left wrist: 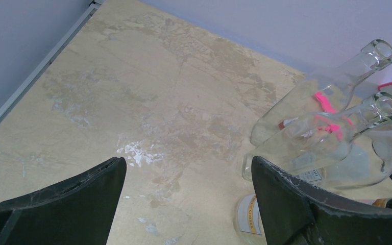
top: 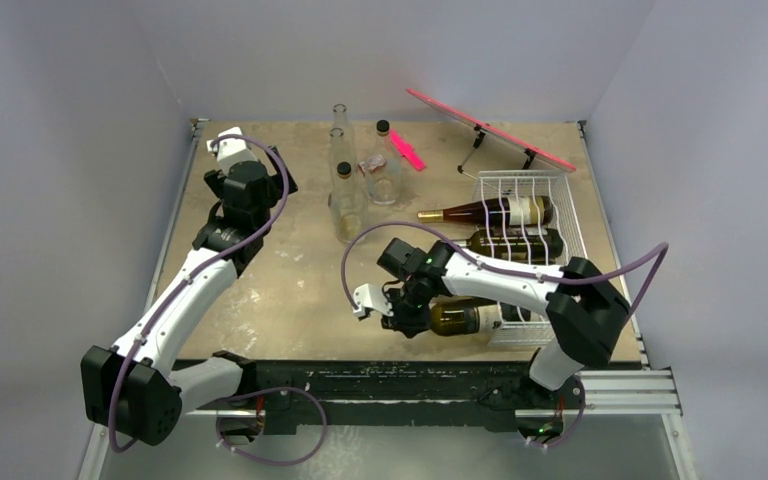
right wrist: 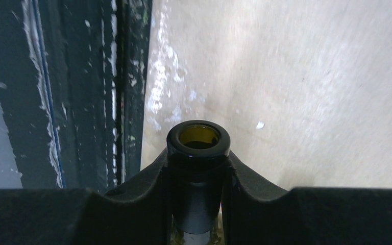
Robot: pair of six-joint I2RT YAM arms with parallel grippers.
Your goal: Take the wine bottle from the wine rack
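The white wire-grid wine rack [top: 560, 200] stands at the right of the table with two dark wine bottles [top: 490, 212] lying in it. My right gripper [top: 397, 312] is shut on the neck of a third dark wine bottle [top: 465, 317], which lies sideways, its body partly out of the rack's near left side. In the right wrist view the bottle's open mouth [right wrist: 199, 139] sticks out between my fingers [right wrist: 132, 204]. My left gripper [top: 222, 150] is open and empty at the far left, above bare table [left wrist: 184, 117].
Four clear glass bottles [top: 348, 205] stand at the back centre, seen also in the left wrist view [left wrist: 326, 127]. A pink flat board on a stand [top: 490, 130] leans at the back right. The table's dark front rail [right wrist: 81, 92] is close to the held bottle's mouth.
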